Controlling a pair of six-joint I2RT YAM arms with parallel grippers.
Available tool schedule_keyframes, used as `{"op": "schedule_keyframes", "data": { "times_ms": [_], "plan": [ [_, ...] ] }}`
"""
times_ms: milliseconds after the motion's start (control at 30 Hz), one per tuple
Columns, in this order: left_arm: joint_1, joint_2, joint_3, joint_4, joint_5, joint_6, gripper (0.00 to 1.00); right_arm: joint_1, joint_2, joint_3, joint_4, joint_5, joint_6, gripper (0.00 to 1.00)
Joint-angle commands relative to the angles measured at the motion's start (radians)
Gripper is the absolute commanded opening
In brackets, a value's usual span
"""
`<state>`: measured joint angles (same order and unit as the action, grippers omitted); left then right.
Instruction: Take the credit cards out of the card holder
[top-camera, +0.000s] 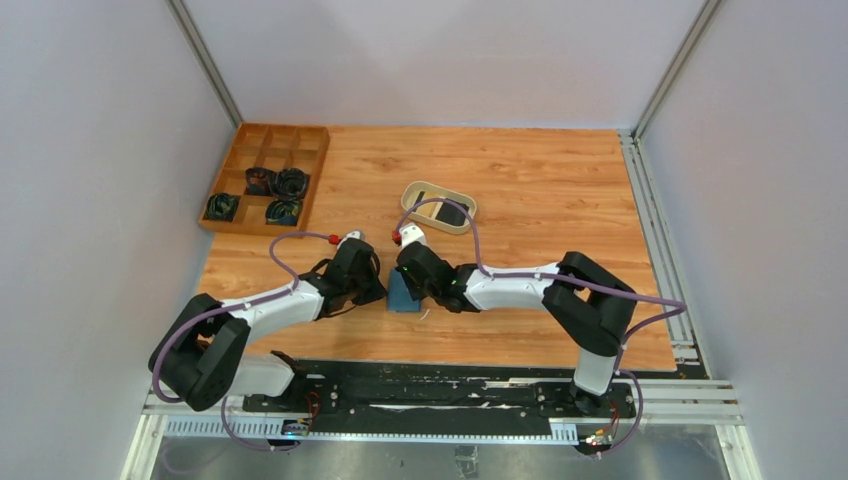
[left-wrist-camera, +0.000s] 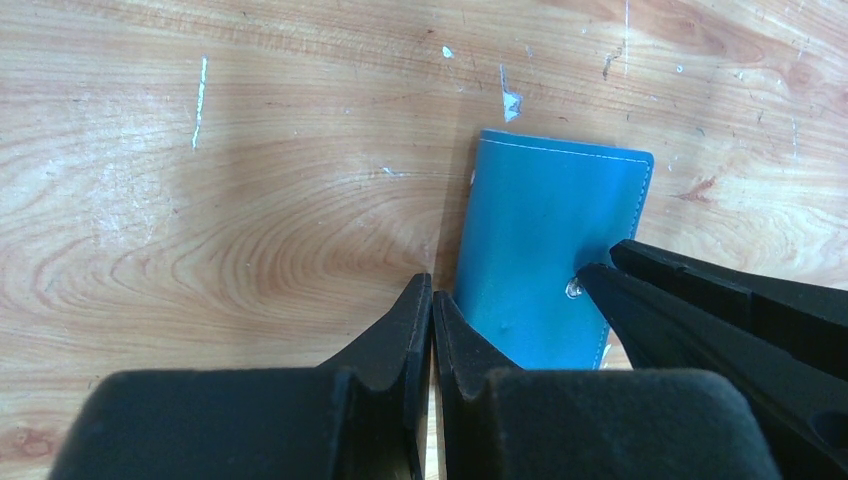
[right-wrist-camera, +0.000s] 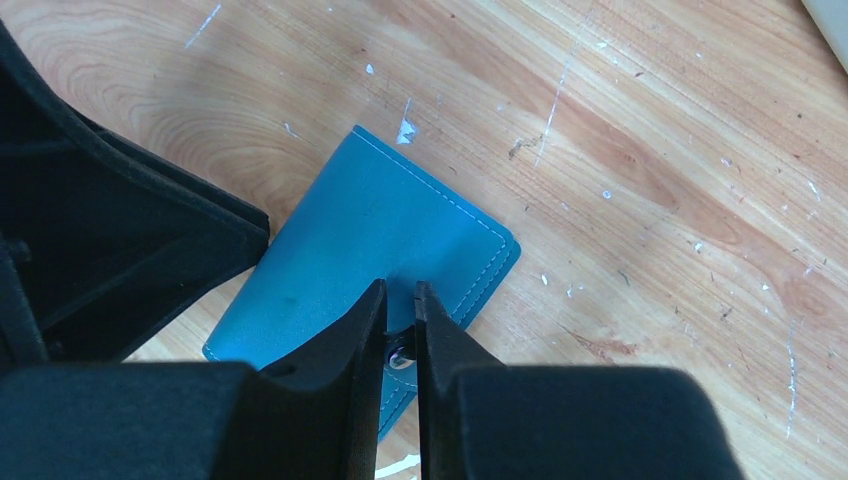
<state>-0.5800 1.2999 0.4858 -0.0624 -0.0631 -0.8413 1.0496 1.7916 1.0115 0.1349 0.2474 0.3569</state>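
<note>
Opening step: the right gripper (right-wrist-camera: 400, 322) pinches the snap tab (right-wrist-camera: 399, 353) of the teal-blue folding card holder (right-wrist-camera: 390, 230). The left gripper (left-wrist-camera: 432, 305), just beside the holder, is closed (seemingly empty). Next, peel it open.

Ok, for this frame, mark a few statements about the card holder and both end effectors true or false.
1. The card holder lies folded shut on the table. True.
2. The left end effector is wide open. False: its fingers are together, beside the holder's edge.
3. The right end effector pinches the holder's snap tab. True.
4. The beige dish is empty. False: what look like black and tan cards lie in it.
</note>
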Motion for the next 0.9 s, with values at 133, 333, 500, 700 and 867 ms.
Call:
{"op": "schedule_keyframes", "data": {
  "times_ms": [133, 333, 500, 700, 867],
  "plan": [
    [-0.005, -0.007, -0.013, 0.003, -0.003, 0.005, 0.09, 0.022, 0.018, 0.002, 0.075, 0.008, 0.021, 0.17],
    [-0.005, -0.008, -0.016, 0.004, -0.003, 0.004, 0.09, 0.029, 0.026, -0.027, 0.135, 0.011, 0.042, 0.18],
    [-0.006, -0.011, -0.019, 0.006, -0.003, 0.003, 0.09, 0.030, 0.043, -0.056, 0.176, 0.016, 0.063, 0.21],
    [-0.005, -0.013, -0.018, 0.002, -0.003, 0.005, 0.09, 0.031, 0.073, -0.085, 0.230, 0.032, 0.068, 0.33],
    [-0.004, -0.015, -0.014, -0.004, -0.004, 0.007, 0.09, 0.030, 0.053, -0.082, 0.239, 0.037, 0.039, 0.50]
  ]
}}
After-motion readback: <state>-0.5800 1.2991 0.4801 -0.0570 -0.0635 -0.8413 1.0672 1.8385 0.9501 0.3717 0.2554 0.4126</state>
